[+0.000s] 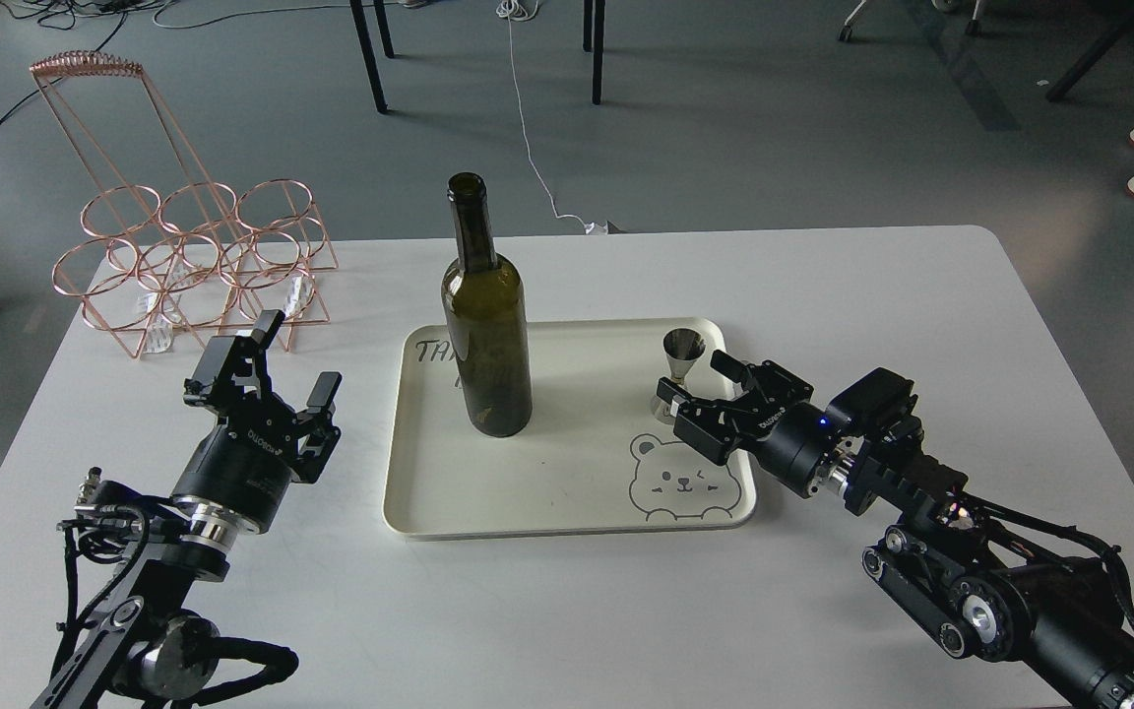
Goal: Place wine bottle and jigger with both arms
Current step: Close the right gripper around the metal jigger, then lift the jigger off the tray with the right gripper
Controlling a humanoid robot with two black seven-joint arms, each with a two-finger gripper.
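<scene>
The dark olive-green wine bottle [486, 325] stands upright at the back left of a cream tray [567, 492]. The small silver jigger [680, 366] stands upright at the tray's back right. My right gripper [693, 386] is open at the jigger, with one finger in front of its base and the other behind to its right. My left gripper [296, 359] is open and empty above the table, left of the tray and well apart from the bottle.
A copper wire bottle rack [188, 261] stands at the table's back left corner. The white table [567, 611] carries the tray in its middle. The tray shows a bear drawing [680, 478] at the front right. Chair legs and cables lie on the floor beyond.
</scene>
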